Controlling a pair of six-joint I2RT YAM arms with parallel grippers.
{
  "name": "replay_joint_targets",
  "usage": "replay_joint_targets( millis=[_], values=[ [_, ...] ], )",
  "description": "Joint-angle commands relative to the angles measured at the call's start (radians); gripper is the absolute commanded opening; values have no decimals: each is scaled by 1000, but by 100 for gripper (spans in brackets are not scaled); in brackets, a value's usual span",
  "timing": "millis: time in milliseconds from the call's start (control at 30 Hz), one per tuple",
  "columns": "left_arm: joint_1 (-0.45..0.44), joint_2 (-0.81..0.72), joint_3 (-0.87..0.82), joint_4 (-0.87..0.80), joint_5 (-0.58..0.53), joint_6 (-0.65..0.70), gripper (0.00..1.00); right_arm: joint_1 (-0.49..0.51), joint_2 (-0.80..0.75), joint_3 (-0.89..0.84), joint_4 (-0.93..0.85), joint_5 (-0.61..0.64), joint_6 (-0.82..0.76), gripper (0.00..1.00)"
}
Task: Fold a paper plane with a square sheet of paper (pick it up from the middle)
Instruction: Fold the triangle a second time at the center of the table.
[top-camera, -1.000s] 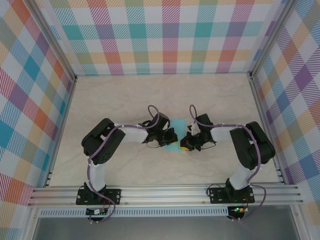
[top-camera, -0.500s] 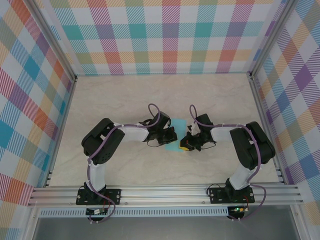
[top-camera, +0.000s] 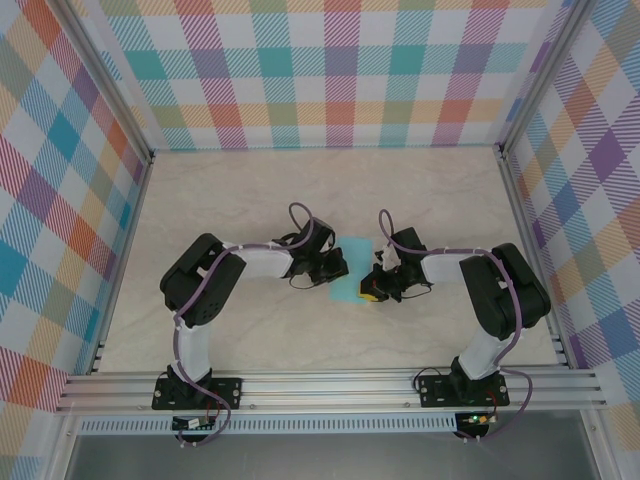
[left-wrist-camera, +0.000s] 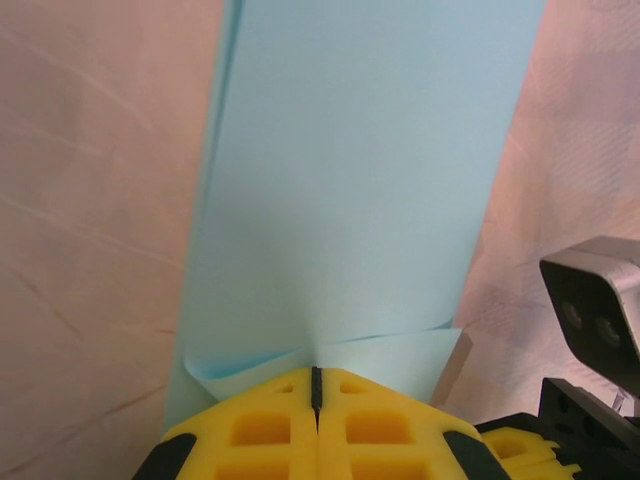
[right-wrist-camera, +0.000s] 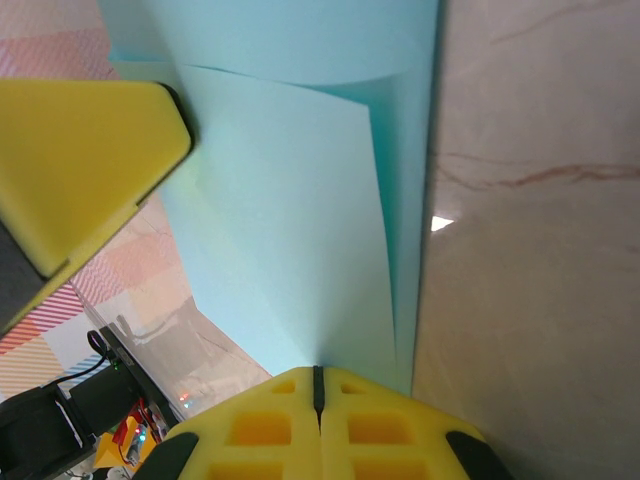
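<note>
The square sheet of paper (top-camera: 350, 287) is light teal and sits mid-table between my two grippers, partly lifted and curled. My left gripper (top-camera: 339, 269) is shut on its left edge. In the left wrist view the yellow fingertips (left-wrist-camera: 316, 374) meet on the paper (left-wrist-camera: 350, 180), which bows up and away with a loose flap at the right. My right gripper (top-camera: 372, 289) is shut on the opposite edge. In the right wrist view its tips (right-wrist-camera: 318, 373) pinch the sheet (right-wrist-camera: 290, 220), a folded layer standing beside them. The paper plane shape is not formed.
The marble-look table (top-camera: 230, 195) is walled by checked panels (top-camera: 330, 70) on three sides. An aluminium rail (top-camera: 330, 388) carries both arm bases at the near edge. The other gripper's yellow finger (right-wrist-camera: 80, 150) hangs close in the right wrist view.
My left wrist has shifted slightly up and to the left, with the paper's edge in it, so more of the teal sheet shows. The right arm has not moved.
</note>
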Motion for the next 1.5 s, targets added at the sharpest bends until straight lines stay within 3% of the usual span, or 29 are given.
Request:
replay_joint_targets(
  millis=[0,533,867,1200,1467],
  values=[
    [63,6,-3,-62,-109,25,2,-5,14,-30,-84,83,-23,2],
    [130,-37,-5,-41,-68,124,3,-7,9,-30,-76,61,-21,3],
    [100,-163,1,-26,26,125,6,-7,7,-12,-75,53,-17,3],
    [14,-46,-17,76,138,85,5,-7,11,-2,-74,50,-15,3],
    [10,9,-18,6,62,104,4,-7,-1,10,-72,36,-12,4]
  ],
)
